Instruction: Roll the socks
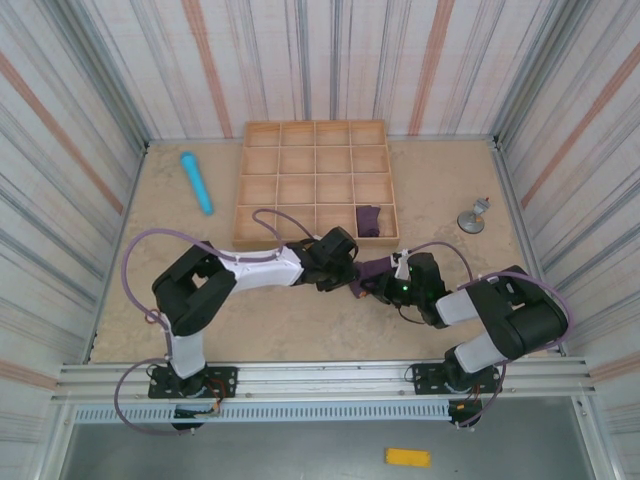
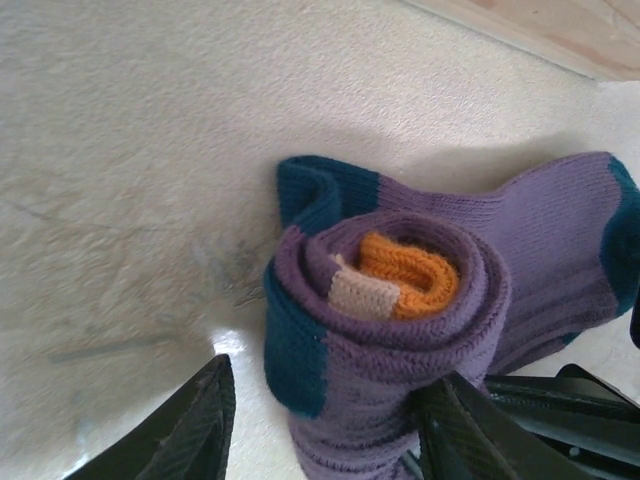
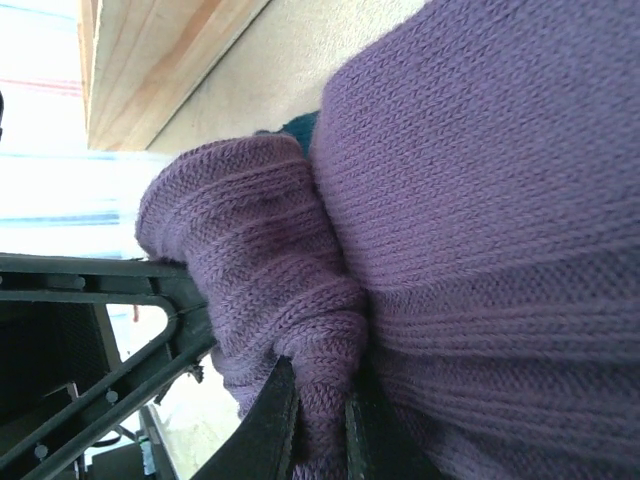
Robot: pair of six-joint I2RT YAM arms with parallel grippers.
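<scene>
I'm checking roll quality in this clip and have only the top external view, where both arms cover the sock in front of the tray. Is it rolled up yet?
Observer: Mostly. The left wrist view shows the sock wound into a spiral with orange at its core. A flat stretch beside the roll is not rolled.
Operator: Is the right gripper actually holding it, or just resting there?
Observer: Holding it. In its wrist view the right gripper is shut, pinching a fold of the purple knit.
</scene>
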